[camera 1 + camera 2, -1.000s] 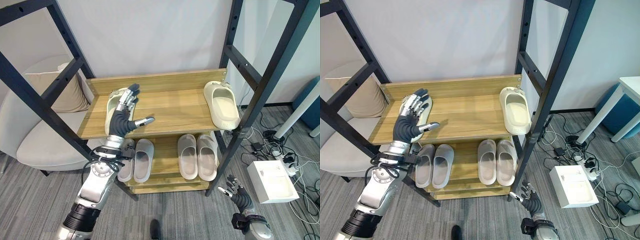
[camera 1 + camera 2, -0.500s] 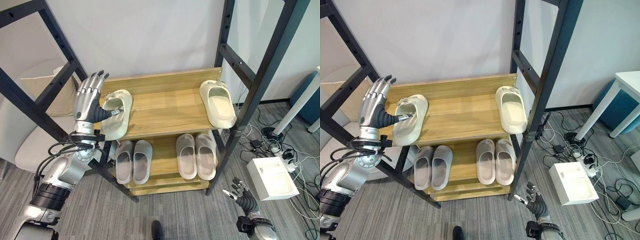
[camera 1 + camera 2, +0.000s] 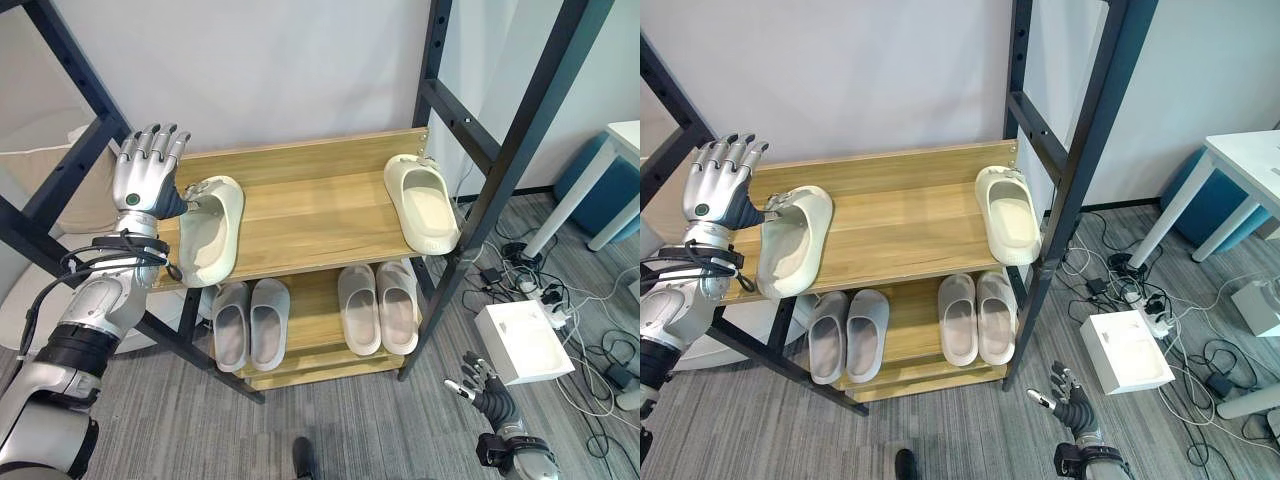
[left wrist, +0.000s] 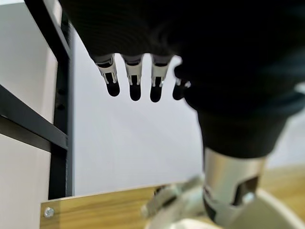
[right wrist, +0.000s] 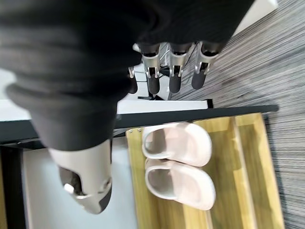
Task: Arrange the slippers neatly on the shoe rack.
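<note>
Now the cream moulded-foam slipper [image 3: 209, 229] sits just beside the robot's left hand [image 3: 146, 177] at the left end of the top wooden shelf [image 3: 310, 205], heel hanging slightly over the front edge. A second ago that hand lay flat over the slipper; half a second ago it had risen to the slipper's outer side. It now stands upright there with fingers straight and spread, and its thumb reaches toward the slipper's opening, though whether it touches cannot be told. The slipper looks to have slid toward the shelf's left end and front edge, while the head camera has also swung. Its cream partner [image 3: 423, 203] lies well apart from the hand, at the far right end of the same shelf, so the pair is not yet together and the arranging seems only part done. Below, two pairs of grey foam slippers [image 3: 249, 323] and [image 3: 377, 308] rest side by side on the lower shelf. The right hand [image 3: 480, 384] hangs low over the grey carpet, close to the black metal rack frame [image 3: 485, 158], fingers loosely extended and empty
</note>
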### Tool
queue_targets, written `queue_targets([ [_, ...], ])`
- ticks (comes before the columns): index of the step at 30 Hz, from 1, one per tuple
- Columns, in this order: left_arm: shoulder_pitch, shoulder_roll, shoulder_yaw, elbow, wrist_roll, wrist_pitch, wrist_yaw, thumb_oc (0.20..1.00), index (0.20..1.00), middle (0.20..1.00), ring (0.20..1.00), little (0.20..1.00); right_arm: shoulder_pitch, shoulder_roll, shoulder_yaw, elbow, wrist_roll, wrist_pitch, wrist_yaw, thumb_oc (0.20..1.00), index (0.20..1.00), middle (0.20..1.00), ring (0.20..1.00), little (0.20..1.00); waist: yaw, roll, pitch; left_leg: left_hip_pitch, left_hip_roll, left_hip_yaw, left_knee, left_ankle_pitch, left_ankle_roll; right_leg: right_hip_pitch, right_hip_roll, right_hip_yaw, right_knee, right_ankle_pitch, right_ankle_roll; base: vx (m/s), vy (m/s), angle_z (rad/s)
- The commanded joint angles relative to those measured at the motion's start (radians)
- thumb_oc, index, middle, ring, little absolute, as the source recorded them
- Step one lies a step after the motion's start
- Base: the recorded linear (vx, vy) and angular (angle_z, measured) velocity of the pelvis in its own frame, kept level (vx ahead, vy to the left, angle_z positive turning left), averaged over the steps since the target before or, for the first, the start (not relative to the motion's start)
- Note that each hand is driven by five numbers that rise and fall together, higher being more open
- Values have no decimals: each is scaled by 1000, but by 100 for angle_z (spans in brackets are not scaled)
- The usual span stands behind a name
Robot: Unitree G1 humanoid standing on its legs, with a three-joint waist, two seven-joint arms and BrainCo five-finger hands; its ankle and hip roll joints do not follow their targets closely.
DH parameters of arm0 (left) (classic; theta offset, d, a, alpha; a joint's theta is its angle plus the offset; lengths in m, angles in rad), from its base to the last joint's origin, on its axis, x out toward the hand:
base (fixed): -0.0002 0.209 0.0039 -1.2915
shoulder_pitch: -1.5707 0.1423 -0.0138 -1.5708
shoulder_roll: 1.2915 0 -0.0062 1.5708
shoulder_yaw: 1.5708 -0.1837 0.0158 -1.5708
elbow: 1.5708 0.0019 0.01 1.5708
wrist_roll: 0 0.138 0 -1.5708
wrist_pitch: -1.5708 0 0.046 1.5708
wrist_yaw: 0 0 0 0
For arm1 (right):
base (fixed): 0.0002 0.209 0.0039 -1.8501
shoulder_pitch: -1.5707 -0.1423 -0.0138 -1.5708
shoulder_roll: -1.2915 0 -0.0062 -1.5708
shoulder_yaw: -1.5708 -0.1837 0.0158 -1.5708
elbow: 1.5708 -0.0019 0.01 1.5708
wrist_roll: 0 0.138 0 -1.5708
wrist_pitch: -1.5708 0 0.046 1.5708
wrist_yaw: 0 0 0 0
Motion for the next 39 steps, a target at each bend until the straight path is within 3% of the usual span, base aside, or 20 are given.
queue_targets([
  [1, -178, 56, 16, 78, 26, 37, 4, 1000, 1000, 1000, 1000, 1000, -27, -22, -29, -122, 10, -45, 9, 1000, 1000, 1000, 1000, 1000, -6, -1, 41, 164, 8, -14, -5, -211, -26, -78, -9, -45, -58, 112, 54, 10, 9, -21],
  [6, -196, 59, -17, 130, 32, 46, -22, 1000, 1000, 1000, 1000, 1000, -17, -20, -38, -127, 4, -45, 3, 1000, 1000, 1000, 1000, 1000, -13, -9, 46, 160, 11, -2, -5, -213, -24, -90, -6, -28, -63, 120, 55, 7, 1, -15],
  [7, -199, 61, -23, 141, 32, 44, -27, 551, 551, 551, 551, 551, -16, -21, -40, -127, 3, -46, 3, 1000, 1000, 1000, 1000, 1000, -14, -9, 47, 160, 12, 0, -5, -213, -23, -90, -6, -28, -64, 119, 55, 14, 6, -3],
  [8, -213, 64, -38, 163, 27, 42, -29, 200, 200, 200, 200, 200, -15, -21, -41, -129, 6, -46, 4, 1000, 1000, 1000, 1000, 1000, -16, -9, 48, 161, 12, 1, -5, -212, -23, -91, -4, -26, -65, 120, 55, 4, 10, -4],
  [14, -227, 66, -47, 182, -11, 29, -41, 200, 200, 200, 200, 200, -17, -18, -37, -134, 1, -48, 3, 1000, 1000, 1000, 1000, 1000, -15, -14, 52, 160, 11, 10, -5, -213, -22, -95, -2, -19, -77, 132, 58, -2, 0, -1],
  [24, -254, -5, -97, 50, 24, -7, -57, 200, 200, 200, 200, 200, -23, -15, -27, -137, 2, -42, 5, 1000, 1000, 1000, 1000, 1000, -20, -11, 46, 169, 9, 3, -5, -213, -21, -78, -2, -25, -79, 126, 54, -2, -1, 0],
  [28, -370, -47, -179, 24, 35, -18, -69, 200, 200, 200, 200, 200, -27, -26, -28, -150, 1, -37, 2, 1000, 1000, 1000, 1000, 1000, -51, 0, 49, 178, 17, 42, -5, -213, -21, -92, 4, 12, -79, 136, 58, -45, -38, -12],
  [39, -458, -94, -245, 145, 39, 9, -86, 200, 200, 200, 200, 200, -15, -40, -38, -153, 6, -38, -2, 1000, 1000, 1000, 1000, 1000, -109, 20, 64, 186, 29, 95, -5, -210, -24, -123, 12, 68, -76, 148, 60, -3, -27, -25],
])
